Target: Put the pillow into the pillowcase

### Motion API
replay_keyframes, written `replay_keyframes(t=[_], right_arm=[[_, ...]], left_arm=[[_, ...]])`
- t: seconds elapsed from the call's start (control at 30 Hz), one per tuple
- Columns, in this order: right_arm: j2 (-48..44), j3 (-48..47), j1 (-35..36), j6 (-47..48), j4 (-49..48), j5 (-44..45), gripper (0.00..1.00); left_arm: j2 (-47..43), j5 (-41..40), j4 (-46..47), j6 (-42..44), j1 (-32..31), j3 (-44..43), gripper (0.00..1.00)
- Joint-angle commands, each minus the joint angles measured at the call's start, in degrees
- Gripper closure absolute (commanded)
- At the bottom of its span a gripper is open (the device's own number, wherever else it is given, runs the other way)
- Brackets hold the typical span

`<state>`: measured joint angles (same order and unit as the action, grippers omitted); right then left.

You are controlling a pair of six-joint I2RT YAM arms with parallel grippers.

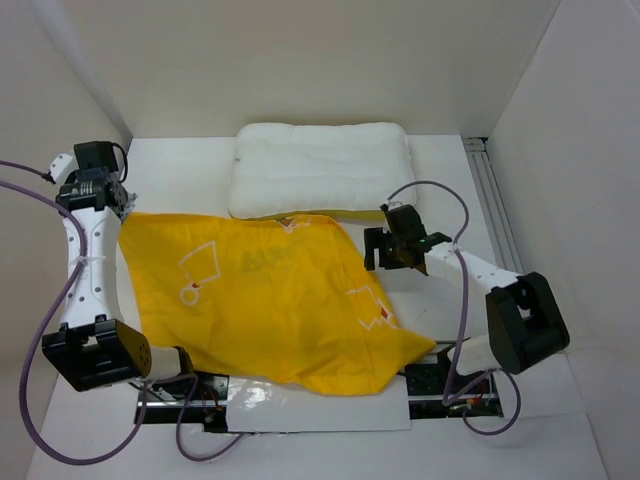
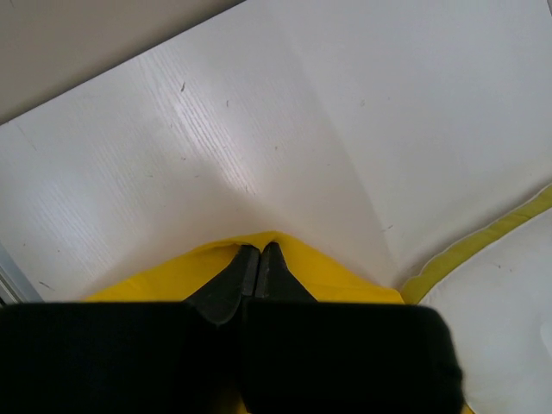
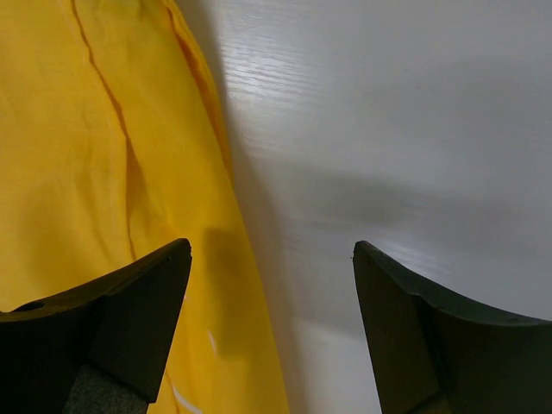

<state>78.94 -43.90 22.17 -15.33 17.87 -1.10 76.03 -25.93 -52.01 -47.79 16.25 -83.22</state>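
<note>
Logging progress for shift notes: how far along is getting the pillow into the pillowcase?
Nothing is inserted yet: the pillow lies outside, at the far side of the table. In hand: the left gripper is shut on a far corner of the pillowcase, spread flat; the right gripper hangs open beside its right edge. Left: open the case and slide the pillow in.
</note>
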Motion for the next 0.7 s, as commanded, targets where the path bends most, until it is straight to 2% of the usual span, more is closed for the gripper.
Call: replay_keyframes(t=[0.0, 0.1, 0.3, 0.67], right_arm=[[3.76, -4.25, 3.57, 1.45, -8.36, 3.65, 0.18], [9.73, -6.98, 5.5, 1.45, -11.96, 6.1, 0.19], [22.2, -18.14, 9.9, 0.58, -12.32, 14.09, 0.19], [27.41, -17.89, 10.52, -11.2, -27.78, 17.62, 0.2]], left_arm=[[0.87, 1.23, 2.87, 1.91, 1.06, -2.3, 1.0], [0.09, 2.29, 5.07, 2.53, 1.59, -0.64, 1.0], [-1.15, 3.87, 7.18, 4.2, 1.59, 1.13, 1.0], [-1.15, 5.98, 8.33, 4.72, 1.59, 2.27, 1.0]])
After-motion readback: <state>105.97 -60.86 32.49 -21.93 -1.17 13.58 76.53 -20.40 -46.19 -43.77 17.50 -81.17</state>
